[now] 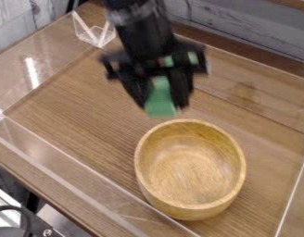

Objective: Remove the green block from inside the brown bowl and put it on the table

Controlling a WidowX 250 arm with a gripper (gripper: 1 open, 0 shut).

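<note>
My gripper (159,91) hangs above the table (68,102), up and to the left of the brown bowl (191,168). Its black fingers are shut on the green block (159,94), which hangs upright between them, clear of the bowl. The picture of the arm is blurred by motion. The light tan wooden bowl stands at the lower right, and its inside shows only bare wood grain.
Low clear acrylic walls (56,176) run round the tabletop's edges, one close to the bowl's near side. A pale wooden plank surface (259,23) lies beyond the far wall. Bare tabletop lies left and behind the bowl.
</note>
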